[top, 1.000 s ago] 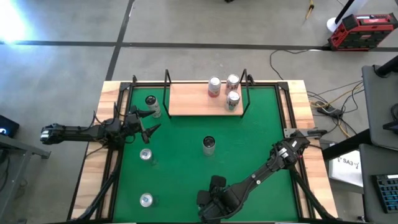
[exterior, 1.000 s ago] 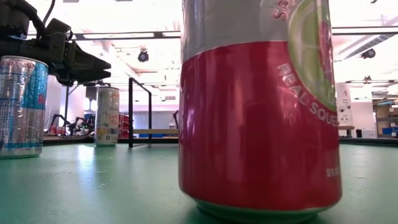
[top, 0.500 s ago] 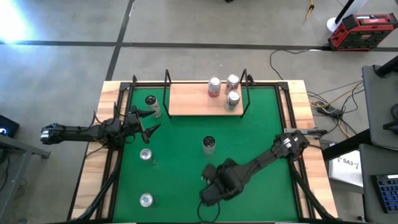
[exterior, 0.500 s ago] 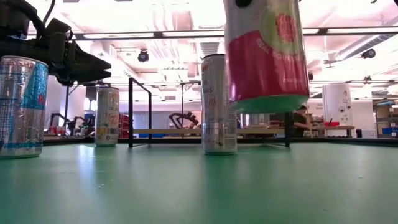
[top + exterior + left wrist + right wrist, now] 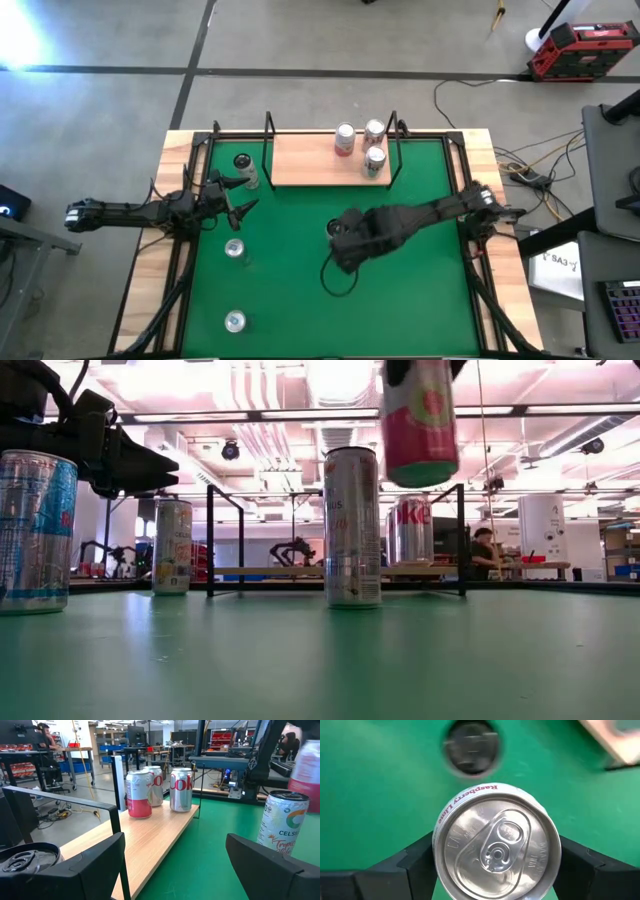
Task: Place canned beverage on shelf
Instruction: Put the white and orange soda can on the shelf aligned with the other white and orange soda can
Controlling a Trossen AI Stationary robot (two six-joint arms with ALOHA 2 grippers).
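Note:
My right gripper [image 5: 347, 243] is shut on a red-and-silver raspberry-lime can [image 5: 420, 420], held above the green mat near the table's middle. It is right beside a standing silver Celsius can [image 5: 335, 232]. The shelf [image 5: 310, 165], a light-wood board framed by black rods, stands at the far edge. It carries three upright cans [image 5: 374, 160]. My left gripper [image 5: 238, 205] is open and empty at the table's left, next to a can [image 5: 243, 170] that stands off the shelf's left end. My right gripper pinches the can's side wall just below the top rim [image 5: 440, 865] between its two fingers [image 5: 415, 865], one on each side. The fingers come from above, pointing down. The can hangs upright, lifted clear of the mat [image 5: 420, 475].
Two more cans stand on the mat at the left, one [image 5: 234, 248] near my left gripper and one [image 5: 235, 321] by the near edge. The shelf's black upright posts [image 5: 393, 150] stand at its ends. The board's left half [image 5: 300, 160] is bare.
My right gripper has risen and gone from the table's near edge toward the far edge with the red can. The can stood on the mat close to the low camera and is now lifted clear and upright beside the Celsius can.

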